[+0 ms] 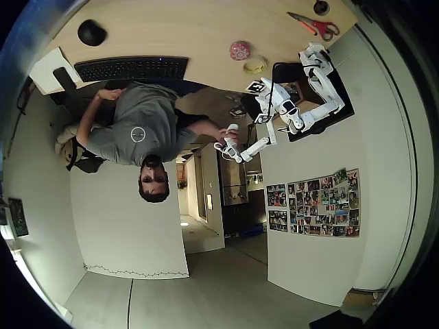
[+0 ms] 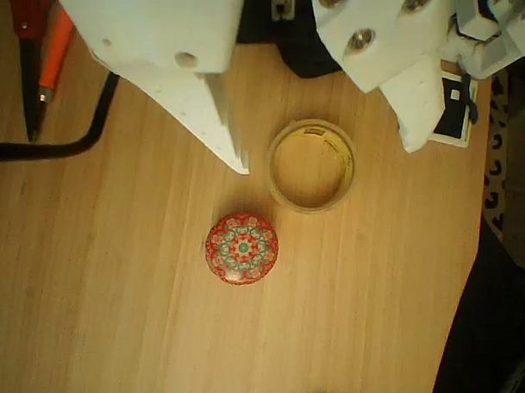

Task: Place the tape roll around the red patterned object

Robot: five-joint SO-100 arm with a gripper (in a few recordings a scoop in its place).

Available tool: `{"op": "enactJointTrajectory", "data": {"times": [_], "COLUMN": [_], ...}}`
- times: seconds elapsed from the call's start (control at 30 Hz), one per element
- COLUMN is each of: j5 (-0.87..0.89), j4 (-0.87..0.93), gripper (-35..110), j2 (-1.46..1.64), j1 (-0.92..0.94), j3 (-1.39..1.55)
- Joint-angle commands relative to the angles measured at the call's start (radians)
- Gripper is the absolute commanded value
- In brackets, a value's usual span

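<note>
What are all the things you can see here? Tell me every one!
tape roll: 1, pale yellowish, flat on the wooden table beside the ball, not around it
red patterned object: 1, red with a lighter flower-like pattern, on the table just below-left of the tape in the wrist view
scissors: 1, red-orange handles, near the table's top right edge in the overhead view
small dark round thing: 1, black, by the scissors
keyboard: 1, black, on the table's left part
mouse: 1, black, above the keyboard in the overhead view
cable: 1, black, on the table
table: 1, light wood
person: 1, grey shirt, at the table
gripper: 1, white, open, above the tape
</note>
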Motion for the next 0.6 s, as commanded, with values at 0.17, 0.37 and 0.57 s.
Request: {"op": "enactJointTrajectory", "data": {"times": [0.17, 0.37, 0.57], "j5": [-0.092, -0.092, -0.041], "j4": [-0.112, -0.112, -0.143], "gripper": [39, 39, 41], "j2": [-0.495, -0.497, -0.494], "j1": [-0.198, -0.196, -0.222], "j3": [-0.477, -0.466, -0.359]}}
